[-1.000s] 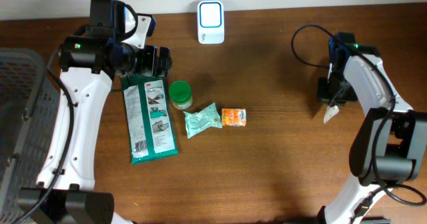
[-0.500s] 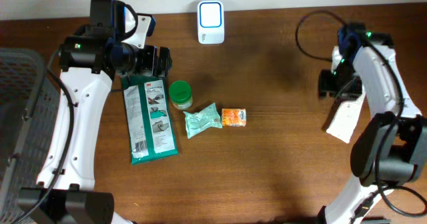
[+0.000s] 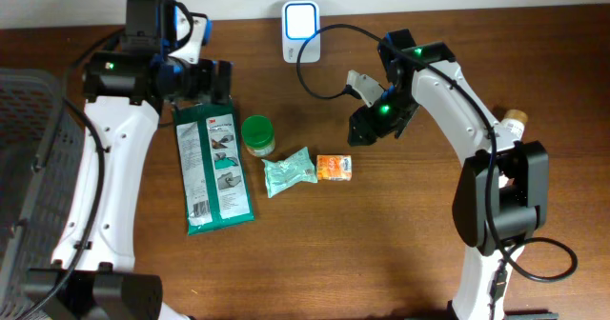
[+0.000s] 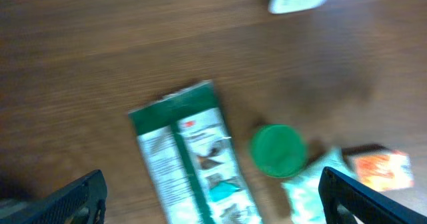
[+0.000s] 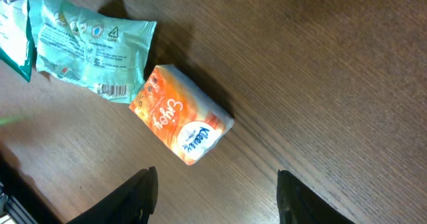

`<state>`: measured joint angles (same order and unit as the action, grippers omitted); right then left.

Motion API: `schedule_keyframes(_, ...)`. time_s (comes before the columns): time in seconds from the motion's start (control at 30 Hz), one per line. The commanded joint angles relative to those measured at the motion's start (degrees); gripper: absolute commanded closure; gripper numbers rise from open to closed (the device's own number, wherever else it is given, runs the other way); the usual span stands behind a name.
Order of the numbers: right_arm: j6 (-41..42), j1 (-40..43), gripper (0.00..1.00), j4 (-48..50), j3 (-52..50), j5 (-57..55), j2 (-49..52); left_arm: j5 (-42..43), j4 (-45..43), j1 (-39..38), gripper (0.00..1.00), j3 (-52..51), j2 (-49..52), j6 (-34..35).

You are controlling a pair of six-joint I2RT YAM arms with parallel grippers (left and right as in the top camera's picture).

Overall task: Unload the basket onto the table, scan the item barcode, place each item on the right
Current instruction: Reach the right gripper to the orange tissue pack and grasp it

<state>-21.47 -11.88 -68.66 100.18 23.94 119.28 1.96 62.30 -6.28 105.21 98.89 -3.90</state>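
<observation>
The white scanner (image 3: 300,31) stands at the table's far edge. In a row lie a green 3M pack (image 3: 214,168), a green-lidded jar (image 3: 257,134), a mint wipes pack (image 3: 289,170) and an orange tissue pack (image 3: 335,168). My right gripper (image 3: 362,132) hangs open and empty just right of and above the orange tissue pack (image 5: 181,123), which lies ahead of the right gripper (image 5: 217,201). My left gripper (image 3: 222,82) is open wide above the top end of the green pack (image 4: 193,164), holding nothing; the jar (image 4: 278,149) is to its right.
A grey mesh basket (image 3: 29,168) fills the left edge. A black cable (image 3: 324,63) loops from the right arm past the scanner. A small white and tan thing (image 3: 515,125) sits beside the right arm's elbow.
My right gripper opened and let go of a white packet at the far right, then swung left to the middle, over the orange tissue pack. The left arm barely shifted.
</observation>
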Motion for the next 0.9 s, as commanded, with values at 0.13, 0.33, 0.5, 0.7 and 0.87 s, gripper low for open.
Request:
schedule_keyframes(0.13, -0.8, -0.3, 0.46, 0.3, 0.4, 1.2, 2.0, -4.3, -0.2, 11.3, 0.01, 0.3, 3.2, -1.2)
schedule_keyframes(0.33, -2.0, -2.1, 0.46, 2.1, 0.2, 1.3, 3.4, 3.0, -0.5, 15.8, 0.01, 0.3, 6.3, -5.0)
schedule_keyframes(0.5, -9.0, -2.8, 0.46, 1.6, 0.1, 4.3, 7.4, 3.0, -0.5, 15.8, 0.01, 0.3, 6.3, -5.0)
schedule_keyframes(0.7, -9.2, -2.8, 0.5, 3.1, 0.0, 5.1, 12.0, 3.0, -0.5, 15.8, 0.01, 0.3, 6.3, -5.0)
schedule_keyframes(0.87, -9.2, -2.8, 0.7, 3.6, -3.7, 7.0, 12.3, 3.0, -0.5, 15.8, 0.01, 0.3, 6.3, -5.0)
